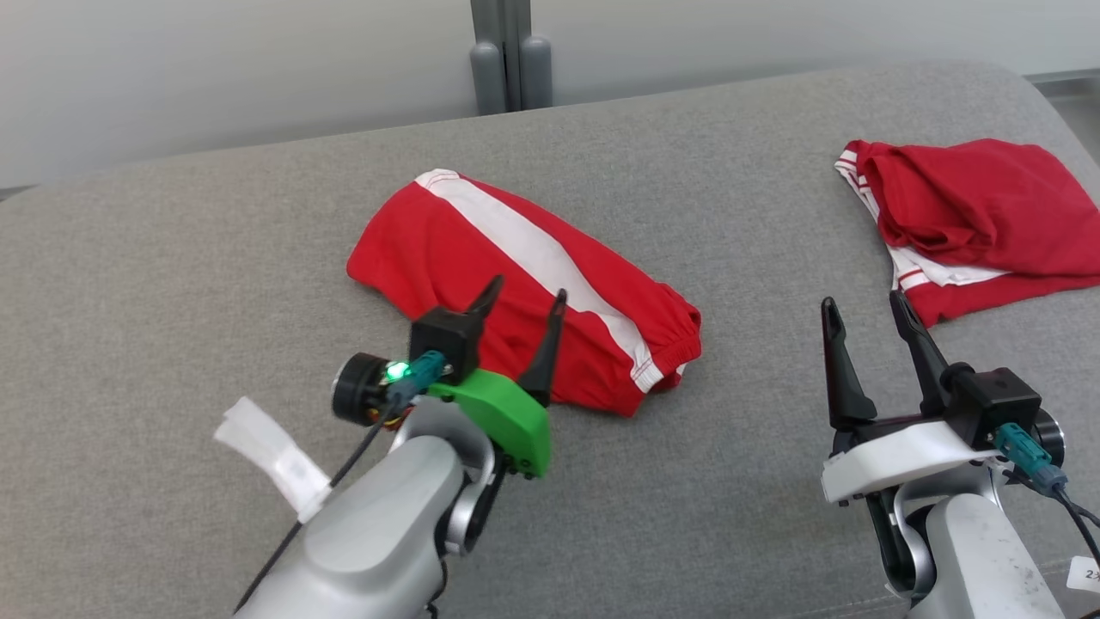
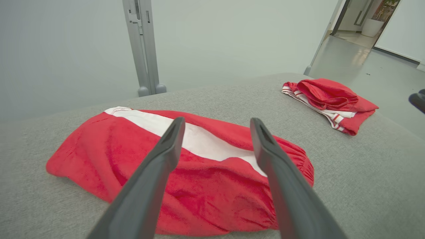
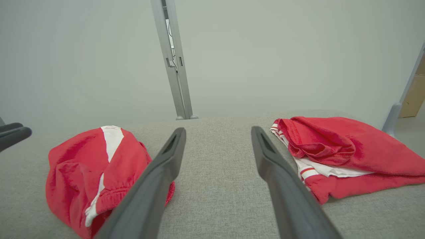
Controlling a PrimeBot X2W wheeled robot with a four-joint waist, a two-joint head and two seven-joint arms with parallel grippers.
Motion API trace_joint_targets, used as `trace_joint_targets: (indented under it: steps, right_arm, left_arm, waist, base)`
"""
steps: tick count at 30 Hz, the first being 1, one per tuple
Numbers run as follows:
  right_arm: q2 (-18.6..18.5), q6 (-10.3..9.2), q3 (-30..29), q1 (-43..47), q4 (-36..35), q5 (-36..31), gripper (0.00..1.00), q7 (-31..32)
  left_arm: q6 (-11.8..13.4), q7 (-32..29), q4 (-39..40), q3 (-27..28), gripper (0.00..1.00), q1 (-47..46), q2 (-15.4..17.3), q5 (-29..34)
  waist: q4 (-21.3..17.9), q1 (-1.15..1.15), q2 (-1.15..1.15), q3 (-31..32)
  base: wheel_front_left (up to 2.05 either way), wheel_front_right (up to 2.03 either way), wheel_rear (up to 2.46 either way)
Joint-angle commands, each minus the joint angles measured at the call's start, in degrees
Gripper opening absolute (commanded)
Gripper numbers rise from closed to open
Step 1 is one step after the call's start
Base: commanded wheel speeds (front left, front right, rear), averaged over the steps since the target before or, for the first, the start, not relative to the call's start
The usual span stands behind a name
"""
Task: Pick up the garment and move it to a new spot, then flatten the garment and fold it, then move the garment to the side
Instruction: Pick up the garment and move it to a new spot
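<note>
While it is gaping wide and empty, the left pincer (image 1: 529, 287) is hovering over the near edge of the folded red garment (image 1: 447, 249) on the grey surface (image 1: 172, 284), probably lining up to move it aside. The right pincer (image 1: 861, 297), also wide and empty, is waiting to that garment's right. A second red garment (image 1: 988, 206) is lying farther right, likely finished. Two garments and two pincers are showing.

My right gripper (image 3: 217, 130): fingers spread, nothing between them, over grey cushion (image 3: 215, 199). Folded red garment (image 3: 76, 172), white stripe, at left. Second red garment (image 3: 348, 149), bunched, at right.
</note>
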State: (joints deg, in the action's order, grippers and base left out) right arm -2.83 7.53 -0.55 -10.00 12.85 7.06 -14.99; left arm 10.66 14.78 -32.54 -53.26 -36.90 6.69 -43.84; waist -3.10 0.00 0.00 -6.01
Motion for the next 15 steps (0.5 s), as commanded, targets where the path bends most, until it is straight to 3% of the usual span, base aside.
trace_joint_targets:
  steps: [1,9,15]
  right_arm:
    - [-0.13,-0.09,-0.18,0.49,0.25,-0.31,1.00,-0.26]
    - [-0.13,-0.09,0.99,2.40,1.39,-0.26,1.00,0.23]
    - [-0.14,-0.09,1.90,3.79,2.24,0.12,1.00,0.43]
  left_arm:
    - [0.64,0.47,0.31,1.11,1.00,1.63,1.13,-0.30]
    - [1.94,0.34,10.01,14.97,1.00,12.97,6.70,5.46]
    - [1.41,0.35,14.36,23.21,1.00,22.80,8.45,8.34]
  waist:
    - [1.27,0.00,0.00,1.63]
    - [4.13,0.00,0.00,5.19]
    - [5.32,0.00,0.00,6.36]
  base:
    - [0.00,0.00,0.00]
    - [0.00,0.00,0.00]
    - [0.00,0.00,0.00]
